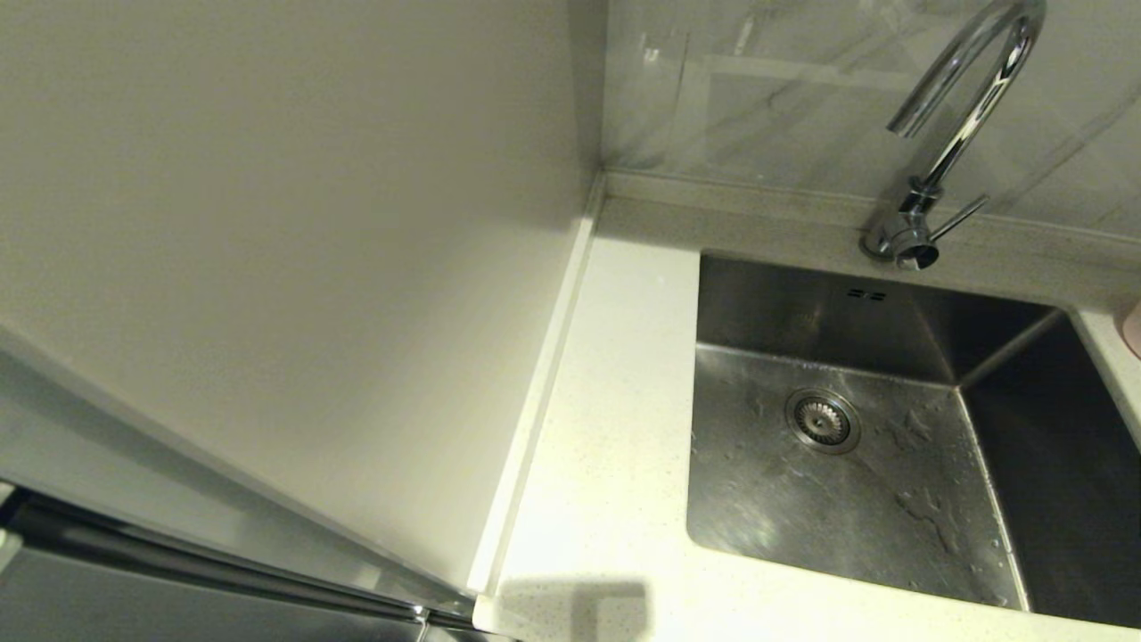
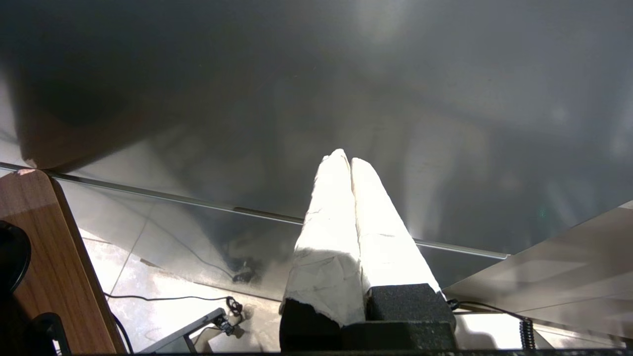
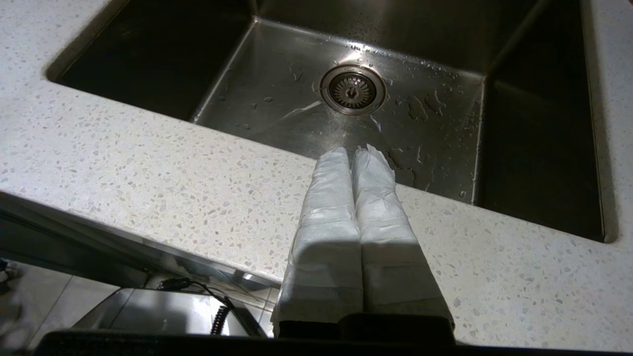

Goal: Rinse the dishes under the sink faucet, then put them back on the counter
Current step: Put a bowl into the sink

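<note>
The steel sink point(image 1: 802, 303) lies empty, its floor spotted with water around the drain strainer point(image 1: 822, 421). The chrome faucet point(image 1: 961, 134) arches over its back rim, with no water running. A pale pink sliver point(image 1: 1134, 328), perhaps the pink dish, shows on the counter at the far right; the grey-blue and yellow dishes are out of view. My right gripper point(image 3: 352, 151) is shut and empty above the counter's front strip point(image 3: 148, 168), pointing at the strainer point(image 3: 352, 90). My left gripper point(image 2: 345, 157) is shut and empty, low before a grey steel panel. Neither arm shows in the head view.
The speckled white counter point(image 1: 615, 428) runs along the sink's left side and front. A plain off-white side panel point(image 1: 267, 267) rises to the left of it. The faucet's thin lever point(image 1: 958, 217) sticks out to the right. Tiled floor and cables point(image 2: 173, 296) lie below the left gripper.
</note>
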